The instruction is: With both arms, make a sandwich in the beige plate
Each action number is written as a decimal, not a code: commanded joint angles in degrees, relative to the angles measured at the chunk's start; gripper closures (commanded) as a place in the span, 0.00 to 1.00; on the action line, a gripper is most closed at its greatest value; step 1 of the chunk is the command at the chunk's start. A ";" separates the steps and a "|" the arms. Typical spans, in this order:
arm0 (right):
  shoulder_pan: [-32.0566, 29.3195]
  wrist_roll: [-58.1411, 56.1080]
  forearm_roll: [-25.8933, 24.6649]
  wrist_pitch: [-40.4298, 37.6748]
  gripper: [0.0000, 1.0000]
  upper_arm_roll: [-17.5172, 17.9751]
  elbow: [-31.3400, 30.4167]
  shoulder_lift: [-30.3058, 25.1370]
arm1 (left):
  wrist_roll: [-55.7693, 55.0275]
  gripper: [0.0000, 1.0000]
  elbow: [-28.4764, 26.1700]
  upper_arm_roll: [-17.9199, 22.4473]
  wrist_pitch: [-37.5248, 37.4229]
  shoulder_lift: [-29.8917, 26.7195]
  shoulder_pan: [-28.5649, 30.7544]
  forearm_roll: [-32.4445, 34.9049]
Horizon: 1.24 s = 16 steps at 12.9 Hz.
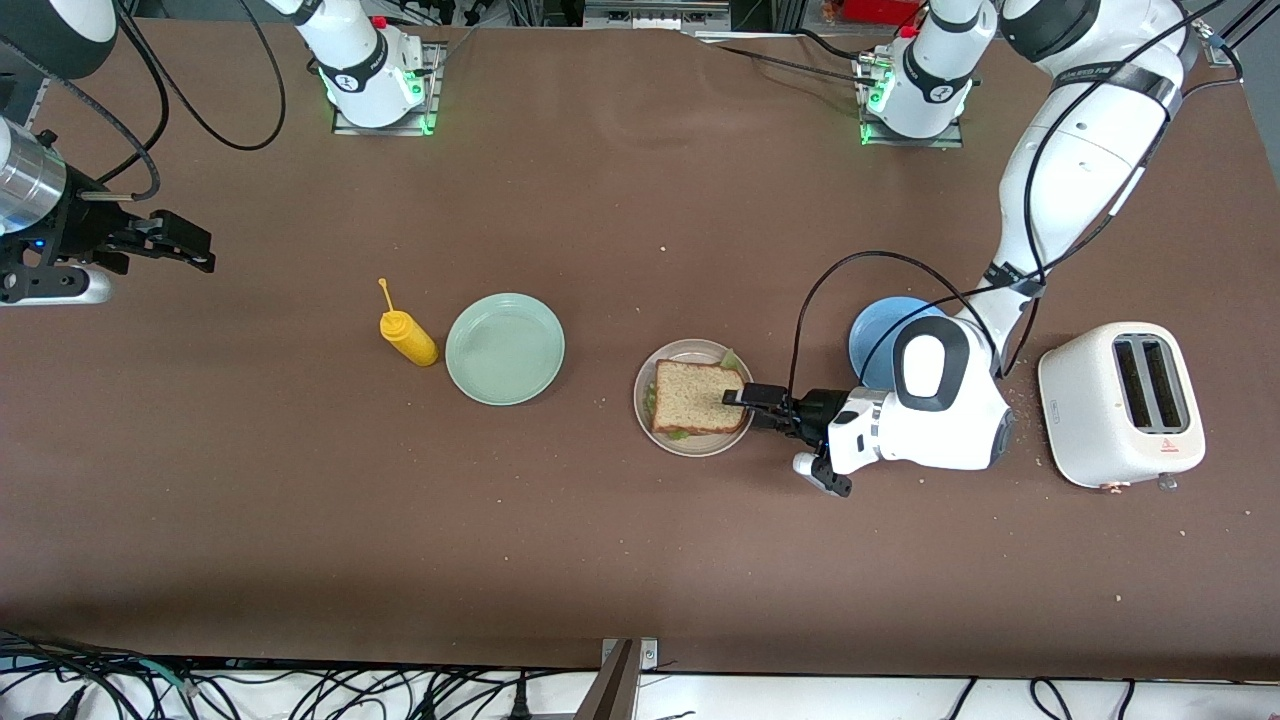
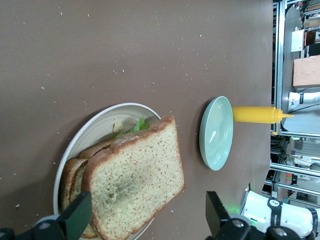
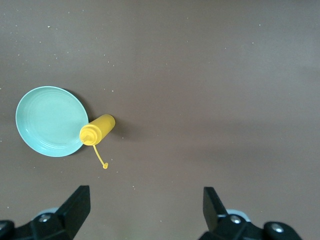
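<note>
The beige plate (image 1: 650, 372) lies mid-table and holds the sandwich. The top bread slice (image 1: 698, 397) lies on green lettuce (image 1: 733, 359) and a lower slice. My left gripper (image 1: 748, 402) is open and low over the plate's rim at the left arm's end, with its tips over the slice's edge. In the left wrist view the top slice (image 2: 132, 180) lies between my spread fingers, the gripper (image 2: 147, 212) holds nothing, and lettuce (image 2: 136, 125), the lower slice (image 2: 74, 175) and the plate (image 2: 95, 131) show. My right gripper (image 1: 198, 250) waits open at the right arm's end of the table and shows empty in its wrist view (image 3: 145, 207).
A mint-green plate (image 1: 505, 348) and a yellow squeeze bottle (image 1: 408, 337) lie toward the right arm's end; both show in the right wrist view (image 3: 50, 121) (image 3: 97, 129). A blue plate (image 1: 872, 335) lies partly under the left arm. A white toaster (image 1: 1120, 403) stands at the left arm's end.
</note>
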 commanded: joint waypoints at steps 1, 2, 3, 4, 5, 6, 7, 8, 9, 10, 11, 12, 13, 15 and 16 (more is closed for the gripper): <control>-0.19 0.12 0.44 -0.04 0.00 0.15 0.79 0.23 | 0.37 0.00 -0.28 0.10 -0.96 -3.08 0.30 5.87; -0.19 0.12 0.44 -0.04 0.00 0.15 0.71 0.23 | -0.16 0.00 -0.36 0.19 -1.13 -4.40 0.30 7.29; -0.19 0.12 0.44 -0.04 0.00 0.15 0.79 0.23 | -0.25 0.00 -0.45 0.19 -1.22 -5.45 0.30 8.43; -0.19 0.12 0.44 -0.04 0.00 0.15 0.79 0.23 | -0.25 0.00 -0.36 0.36 -1.66 -6.77 0.30 10.53; -0.19 0.12 0.44 -0.04 0.00 0.15 0.79 0.23 | -1.03 0.00 -0.45 0.45 -2.10 -8.35 0.56 12.56; -0.19 0.12 0.44 -0.04 0.00 0.15 0.79 0.23 | -2.70 0.00 -0.45 0.63 -3.41 -9.93 1.61 13.79; -0.19 0.12 0.44 -0.04 0.00 0.15 0.71 0.23 | -4.54 0.00 -0.28 0.63 -5.16 -11.60 1.70 14.94; -0.19 0.12 0.44 -0.04 0.00 0.15 0.79 0.23 | -5.95 0.00 -0.19 0.89 -6.31 -13.44 1.70 16.86; -0.19 0.12 0.44 -0.04 0.00 0.15 0.79 0.23 | -6.75 0.00 -0.19 0.89 -7.10 -15.03 1.88 19.75; -0.19 0.12 0.44 -0.04 0.00 0.15 0.79 0.23 | -7.36 0.00 -0.10 0.98 -8.07 -16.35 1.88 22.39; -0.19 0.12 0.44 -0.04 0.00 0.15 0.79 0.23 | -7.98 0.00 0.07 1.33 -9.47 -17.67 2.14 24.60; -0.19 0.12 0.44 -0.04 0.00 0.15 0.79 0.23 | -8.94 0.00 0.16 1.59 -10.79 -18.99 2.58 26.44; -0.19 0.12 0.44 -0.04 0.00 0.15 0.79 0.23 | -9.74 0.00 0.16 1.68 -12.02 -20.65 3.10 28.46; -0.19 0.12 0.53 -0.04 0.00 0.24 0.79 0.23 | -11.23 0.00 0.16 1.77 -13.87 -23.99 3.72 34.34; -0.19 0.12 0.53 -0.04 0.00 0.24 0.79 0.23 | -12.54 0.00 0.16 1.86 -15.79 -25.84 3.73 35.85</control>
